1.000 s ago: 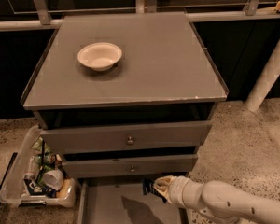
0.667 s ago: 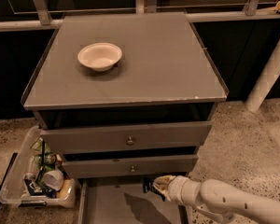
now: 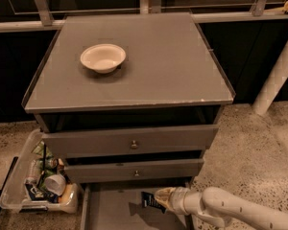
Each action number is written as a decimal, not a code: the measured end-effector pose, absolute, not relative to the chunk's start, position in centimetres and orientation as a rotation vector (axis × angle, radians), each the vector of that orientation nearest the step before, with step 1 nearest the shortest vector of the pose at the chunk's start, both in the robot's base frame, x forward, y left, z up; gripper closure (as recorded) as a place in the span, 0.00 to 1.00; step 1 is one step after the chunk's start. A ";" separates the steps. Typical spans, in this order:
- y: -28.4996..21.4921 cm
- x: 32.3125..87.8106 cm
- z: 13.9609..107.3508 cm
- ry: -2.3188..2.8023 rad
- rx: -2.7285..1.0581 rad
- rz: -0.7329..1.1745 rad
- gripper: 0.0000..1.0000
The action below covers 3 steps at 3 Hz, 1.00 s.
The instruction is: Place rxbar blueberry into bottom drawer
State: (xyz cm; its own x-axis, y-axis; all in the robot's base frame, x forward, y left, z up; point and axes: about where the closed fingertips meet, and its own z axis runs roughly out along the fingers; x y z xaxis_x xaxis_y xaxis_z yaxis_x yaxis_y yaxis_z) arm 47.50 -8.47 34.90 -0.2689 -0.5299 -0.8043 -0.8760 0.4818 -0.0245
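The bottom drawer (image 3: 110, 210) is pulled out at the foot of the grey cabinet, its flat grey floor showing. My white arm reaches in from the lower right. The gripper (image 3: 156, 199) is over the drawer's right part, just below the second drawer front. It is shut on the rxbar blueberry (image 3: 149, 200), a small dark navy bar that sticks out to the left of the fingers and hangs a little above the drawer floor, with its shadow under it.
A white bowl (image 3: 102, 58) sits on the cabinet top (image 3: 182, 75). Two knobbed drawer fronts (image 3: 133, 144) are above the open drawer. A clear plastic bin (image 3: 19, 190) of clutter stands on the floor at the left. A white pole (image 3: 278, 75) leans at right.
The arm and gripper have shifted slightly left over the drawer, carrying the bar with them. Nothing else moved.
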 end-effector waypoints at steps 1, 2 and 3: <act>-8.3 46.9 30.6 1.958 -1.152 0.616 1.00; -8.3 46.9 30.6 1.958 -1.152 0.616 1.00; -7.8 47.5 28.4 1.980 -1.137 0.645 1.00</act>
State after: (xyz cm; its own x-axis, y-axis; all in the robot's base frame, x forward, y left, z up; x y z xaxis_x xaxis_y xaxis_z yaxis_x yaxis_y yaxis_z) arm 47.52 -7.85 28.38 -0.3235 -0.4982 -0.8044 -0.8764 0.4782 0.0563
